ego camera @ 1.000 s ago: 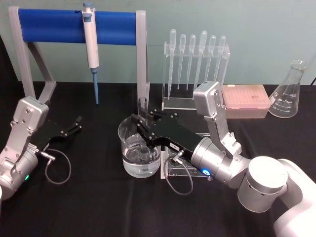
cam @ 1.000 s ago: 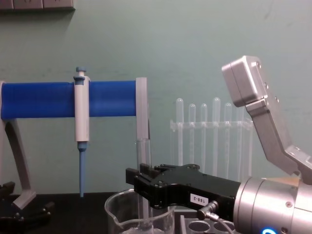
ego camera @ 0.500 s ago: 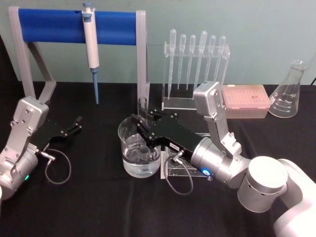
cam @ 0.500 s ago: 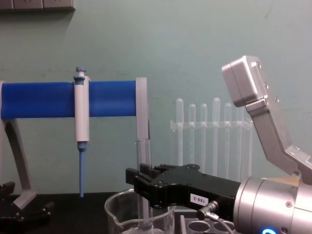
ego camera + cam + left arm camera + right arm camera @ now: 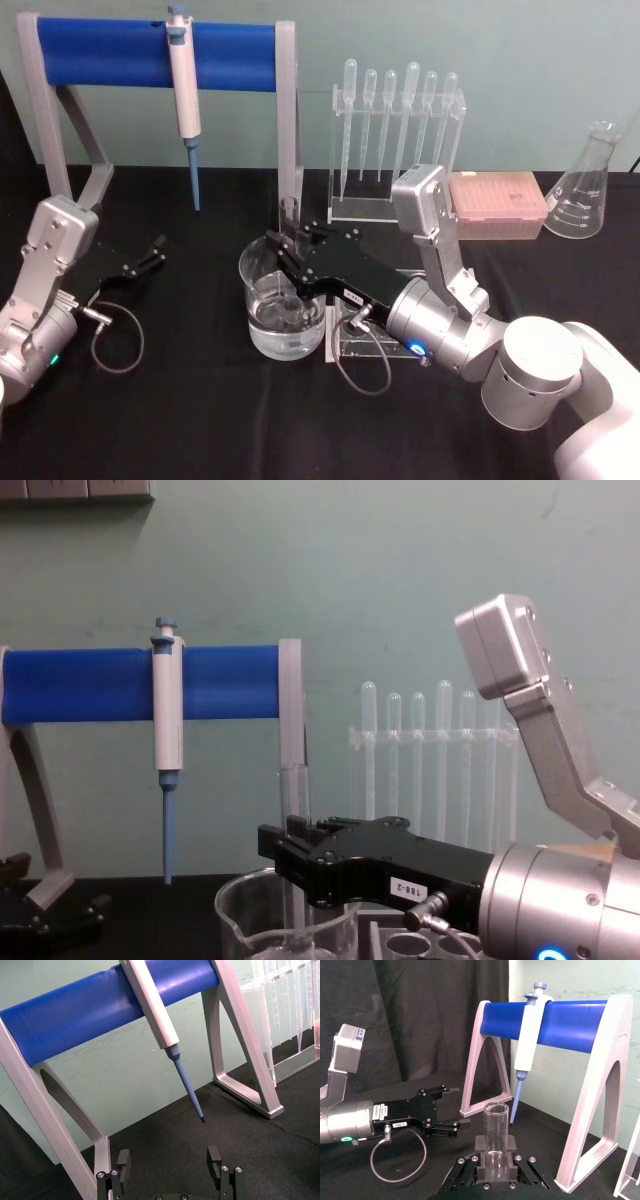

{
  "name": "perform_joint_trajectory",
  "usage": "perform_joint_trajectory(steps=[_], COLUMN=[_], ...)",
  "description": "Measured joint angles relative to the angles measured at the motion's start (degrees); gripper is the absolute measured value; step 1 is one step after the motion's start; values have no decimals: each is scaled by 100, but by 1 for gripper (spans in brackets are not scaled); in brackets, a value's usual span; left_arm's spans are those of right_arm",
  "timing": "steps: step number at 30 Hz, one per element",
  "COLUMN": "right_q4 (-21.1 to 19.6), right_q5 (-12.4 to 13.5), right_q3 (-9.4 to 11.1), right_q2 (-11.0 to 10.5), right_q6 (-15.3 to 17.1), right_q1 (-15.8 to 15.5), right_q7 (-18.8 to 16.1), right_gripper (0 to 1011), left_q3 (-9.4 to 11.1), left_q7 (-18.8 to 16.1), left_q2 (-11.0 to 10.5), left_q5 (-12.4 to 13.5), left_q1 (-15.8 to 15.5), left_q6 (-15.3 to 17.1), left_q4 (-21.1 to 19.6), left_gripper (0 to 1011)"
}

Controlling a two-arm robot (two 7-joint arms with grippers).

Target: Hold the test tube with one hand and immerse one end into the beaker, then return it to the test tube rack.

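The test tube stood upright in the beaker, its open mouth well above the rim and its lower end, as far as could be judged through the glass, down in the water. The right claw was clamped on the tube's middle, one pad on either side, reaching over the beaker's rim from the robot's right.

The tube was thin glass: light, stiff, smooth, and probably wet at the bottom once lifted. It would likely slip under a loose grip and crack under a hard one or a knock against the beaker wall. The hold at mid-length looked sound, since it kept the mouth clear and left the bottom free to go into a hole.

The rack sat just beside the beaker, under the right wrist, so the return would be a short lift straight up, then across.

The left claw lay with its fingers apart on the black table, well off to the left, below the pipettor hanging from the blue stand.
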State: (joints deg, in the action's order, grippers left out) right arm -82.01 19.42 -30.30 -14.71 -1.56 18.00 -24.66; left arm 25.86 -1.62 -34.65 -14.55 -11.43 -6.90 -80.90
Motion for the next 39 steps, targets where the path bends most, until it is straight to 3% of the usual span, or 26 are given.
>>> perform_joint_trajectory(steps=[39], right_q4=[0], right_q5=[0], right_q3=[0], right_q2=[0], right_q6=[0], right_q1=[0], right_q7=[0], right_gripper=[226], left_q3=[0], left_q7=[0], left_q2=[0], left_q5=[0], left_q1=[0], left_q6=[0], left_q4=[0], left_gripper=[1000])
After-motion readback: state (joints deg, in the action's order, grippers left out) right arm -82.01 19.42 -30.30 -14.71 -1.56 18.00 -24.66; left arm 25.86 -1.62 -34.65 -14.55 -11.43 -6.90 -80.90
